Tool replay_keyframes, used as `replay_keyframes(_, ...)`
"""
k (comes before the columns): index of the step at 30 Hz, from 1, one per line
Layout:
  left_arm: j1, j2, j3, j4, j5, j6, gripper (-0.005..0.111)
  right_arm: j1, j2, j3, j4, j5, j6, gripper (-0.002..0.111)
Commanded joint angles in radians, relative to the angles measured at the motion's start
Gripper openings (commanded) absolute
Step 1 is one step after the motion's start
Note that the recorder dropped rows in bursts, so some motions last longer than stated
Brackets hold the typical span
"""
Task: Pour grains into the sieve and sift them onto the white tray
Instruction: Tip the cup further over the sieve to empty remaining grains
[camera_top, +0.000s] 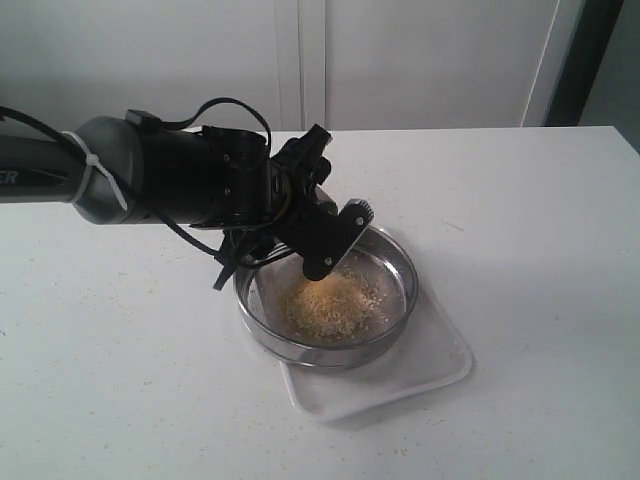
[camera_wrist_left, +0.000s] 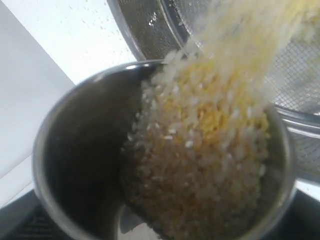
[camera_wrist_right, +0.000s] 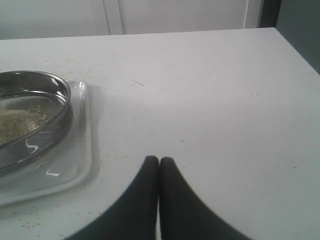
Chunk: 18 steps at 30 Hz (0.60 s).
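My left gripper (camera_top: 330, 243) hangs over the sieve's back rim, holding a small steel cup (camera_wrist_left: 75, 150) that is tipped steeply. Grains (camera_wrist_left: 210, 165), yellow and whitish, slide out of the cup in a blurred stream into the sieve (camera_wrist_left: 150, 30). In the exterior view the sieve (camera_top: 400, 262) rests on the white tray (camera_top: 440, 365) and holds a heap of grains (camera_top: 330, 305) on its mesh. The cup itself is hidden behind the gripper there. My right gripper (camera_wrist_right: 159, 161) is shut and empty, low over the table to one side of the tray (camera_wrist_right: 82, 150) and sieve (camera_wrist_right: 50, 125).
The white table (camera_top: 520, 200) carries scattered stray grains (camera_wrist_right: 75, 62) around the tray. A white wall or cabinet (camera_top: 400, 60) runs behind the table's far edge. The left arm's black body (camera_top: 190, 175) reaches in from the left.
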Motion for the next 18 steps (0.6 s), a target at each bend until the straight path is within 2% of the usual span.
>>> replay_keyframes(1, -0.003, 0.000, -0.005, 0.018, 0.025, 0.001, 0.000, 0.002, -0.004, 0.007, 0.000, -0.014, -0.001, 0.000)
replay_keyframes(13, -0.003, 0.047, -0.005, 0.028, 0.047, 0.003, 0.000, 0.002, -0.004, 0.007, 0.000, -0.014, -0.001, 0.000)
replay_keyframes(18, -0.003, 0.053, -0.005, 0.040, 0.063, 0.057, 0.000, 0.002, -0.004, 0.007, 0.000, -0.014, -0.001, 0.000)
